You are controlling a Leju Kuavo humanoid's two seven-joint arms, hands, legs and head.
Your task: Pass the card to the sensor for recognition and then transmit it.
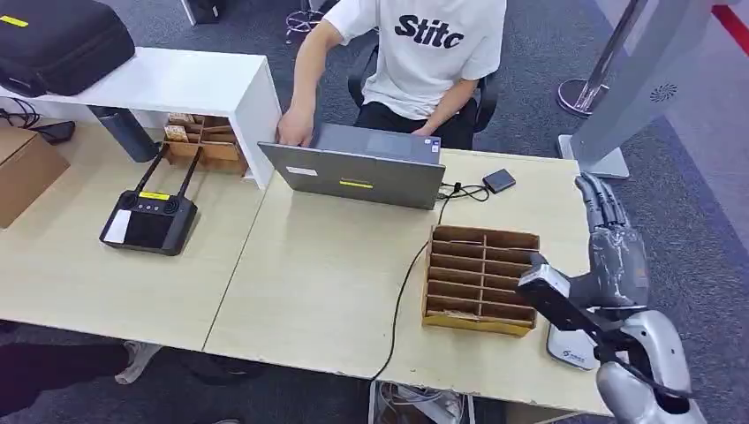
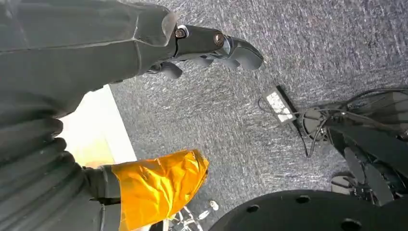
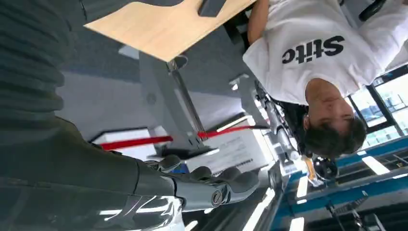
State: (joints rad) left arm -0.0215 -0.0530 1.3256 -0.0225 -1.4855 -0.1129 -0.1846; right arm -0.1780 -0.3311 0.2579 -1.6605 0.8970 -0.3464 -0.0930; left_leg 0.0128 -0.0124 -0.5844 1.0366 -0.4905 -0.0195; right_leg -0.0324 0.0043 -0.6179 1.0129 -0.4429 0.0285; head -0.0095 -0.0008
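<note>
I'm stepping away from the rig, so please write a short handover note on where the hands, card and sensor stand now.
Right hand: raised past the table's right end, fingers straight, holding nothing.
Left hand: hangs over the carpet, fingers straight, nothing in them.
Cardboard slot organizer: on the table's right part; I cannot make out a card in it.
White reader pad, probably the sensor: beside the organizer at the near edge, partly behind the right arm.
Done: nothing visible yet.
Left: pick a card, present it to the sensor, pass it on.

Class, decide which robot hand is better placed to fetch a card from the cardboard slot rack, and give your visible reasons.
Right. The right robot hand is raised beside the cardboard rack. The left robot hand hangs over grey carpet, away from the table.
</note>
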